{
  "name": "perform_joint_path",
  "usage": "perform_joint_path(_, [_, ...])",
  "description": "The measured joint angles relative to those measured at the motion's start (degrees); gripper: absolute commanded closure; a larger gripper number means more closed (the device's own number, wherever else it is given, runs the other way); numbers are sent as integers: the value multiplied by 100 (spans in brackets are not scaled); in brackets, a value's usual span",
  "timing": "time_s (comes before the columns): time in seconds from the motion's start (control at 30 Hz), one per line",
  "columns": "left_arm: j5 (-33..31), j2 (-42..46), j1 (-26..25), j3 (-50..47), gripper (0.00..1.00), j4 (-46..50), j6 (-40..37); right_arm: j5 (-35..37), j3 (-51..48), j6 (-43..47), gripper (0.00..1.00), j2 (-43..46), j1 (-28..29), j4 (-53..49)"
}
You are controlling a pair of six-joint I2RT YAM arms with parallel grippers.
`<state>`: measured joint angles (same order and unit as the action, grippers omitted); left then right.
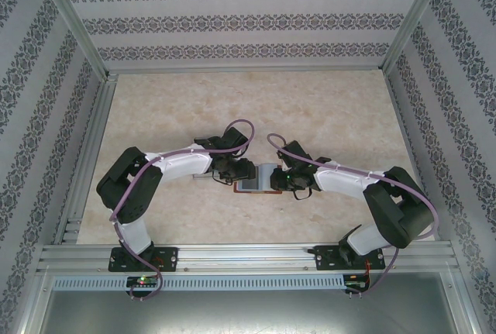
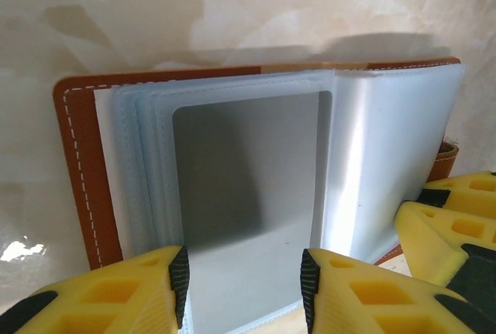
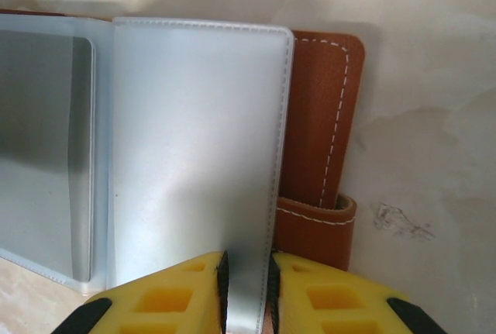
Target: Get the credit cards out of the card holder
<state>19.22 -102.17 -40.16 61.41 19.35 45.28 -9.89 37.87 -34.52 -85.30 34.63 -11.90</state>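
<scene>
Left wrist: card holder [image 2: 77,179] spread open; credit card [image 2: 248,171] sleeved (removal pending). Left claw [image 2: 244,281] open astride it; right claw [image 3: 246,281] pinching clear sleeve [image 3: 194,140].

Beige marbled tabletop [image 1: 310,109], patterned walls [image 1: 248,20], aluminium frame [image 1: 248,255]

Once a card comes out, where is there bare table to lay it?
Bare table stretches from the card holder to the far wall. Crowded at the holder: left pincer and right pincer, pinching a clear sleeve, meet there.
</scene>
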Motion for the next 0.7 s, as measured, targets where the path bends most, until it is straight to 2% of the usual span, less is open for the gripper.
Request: perform_joint_path(0.7, [-37, 177, -2, -74, 57, -2, 0, 0, 0, -2, 75, -4, 0, 2])
